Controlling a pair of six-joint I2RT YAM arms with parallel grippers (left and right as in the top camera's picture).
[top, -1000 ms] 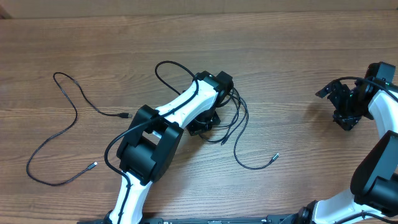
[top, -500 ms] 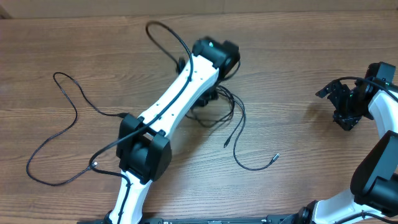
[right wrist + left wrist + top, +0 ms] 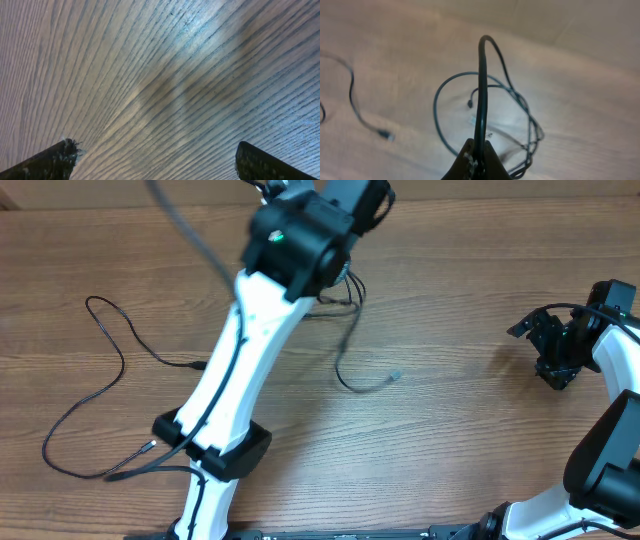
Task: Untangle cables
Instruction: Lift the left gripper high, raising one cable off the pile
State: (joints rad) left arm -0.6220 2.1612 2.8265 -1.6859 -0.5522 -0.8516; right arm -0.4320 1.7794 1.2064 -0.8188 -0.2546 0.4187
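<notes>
The overhead camera looks straight down on the brown wood-grain table point(image 3: 450, 260). The left wrist camera views it from well above, sharing the thin black cables point(image 3: 480, 75) with overhead. The right wrist camera sits close over it.

A brown wooden table point(image 3: 480, 270) fills almost the whole overhead view, its matt top marked by long grain lines that run from side to side in alternating darker and lighter brown bands. Beyond the table's far edge lies a paler beige strip point(image 3: 60, 192), narrow and plain, meeting the table in a straight line; what that strip belongs to cannot be told. Seen close in the right wrist view, the table's top shows fine dark streaks fanning across it, with a pale sheen of reflected light toward the upper part and a soft darker patch near the middle.
</notes>
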